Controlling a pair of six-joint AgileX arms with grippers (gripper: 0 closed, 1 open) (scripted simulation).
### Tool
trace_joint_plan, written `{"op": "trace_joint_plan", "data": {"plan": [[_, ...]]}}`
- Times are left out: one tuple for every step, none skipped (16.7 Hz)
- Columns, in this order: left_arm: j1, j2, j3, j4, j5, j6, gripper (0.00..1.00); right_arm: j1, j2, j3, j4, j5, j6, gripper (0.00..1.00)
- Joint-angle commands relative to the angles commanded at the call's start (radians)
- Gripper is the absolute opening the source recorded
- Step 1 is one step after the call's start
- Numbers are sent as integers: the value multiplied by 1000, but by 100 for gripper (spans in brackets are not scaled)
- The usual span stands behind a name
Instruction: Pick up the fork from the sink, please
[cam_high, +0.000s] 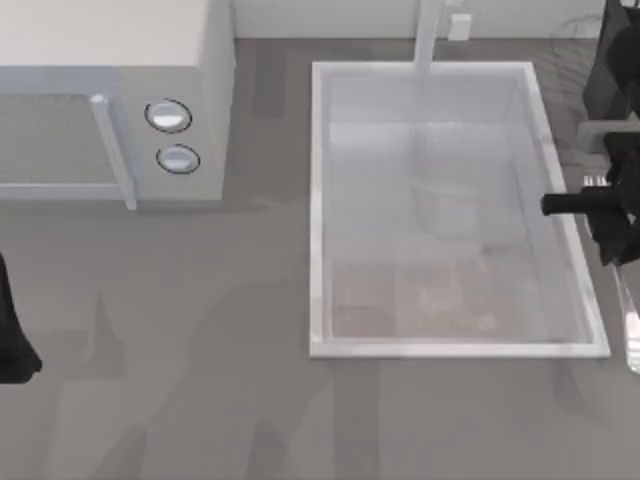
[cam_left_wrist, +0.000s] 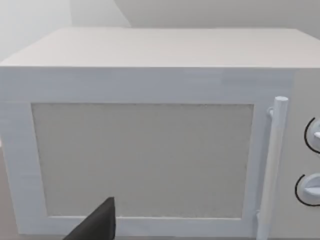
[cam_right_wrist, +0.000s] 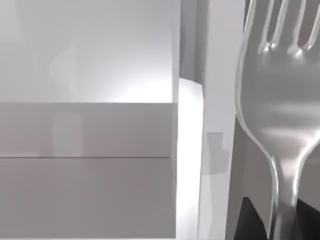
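- fork (cam_right_wrist: 280, 125) held in right claw (cam_high: 610, 215), over the sink's (cam_high: 318, 200) right rim at the top view's right edge; handle end (cam_high: 632, 335) trails toward the near side, outside the basin
- right wrist view: tines up close, handle pinched between dark fingers (cam_right_wrist: 250, 220)
- left claw (cam_high: 15, 335) parked at left edge of the surface (cam_high: 200, 350), facing the microwave (cam_left_wrist: 150, 150); its opening: cannot tell

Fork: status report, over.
Right gripper past the sink's right rim, shut on fork. Fork out of the basin. Left arm parked at table's left edge. Nothing in the way.
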Motion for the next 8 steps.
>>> {"op": "trace_joint_plan", "data": {"plan": [[0,0,0,0,0,0,100,0,1,-9,9,0,0,0],[0,0,0,0,0,0,100,0,1,-9,9,0,0,0],[0,0,0,0,0,0,100,0,1,-9,9,0,0,0],[0,0,0,0,0,0,100,0,1,-9,9,0,0,0],[0,0,0,0,0,0,100,0,1,-9,9,0,0,8],[0,0,0,0,0,0,100,0,1,-9,9,0,0,15],[0,0,0,0,0,0,100,0,1,-9,9,0,0,23],[0,0,0,0,0,0,100,0,1,-9,9,0,0,30]]}}
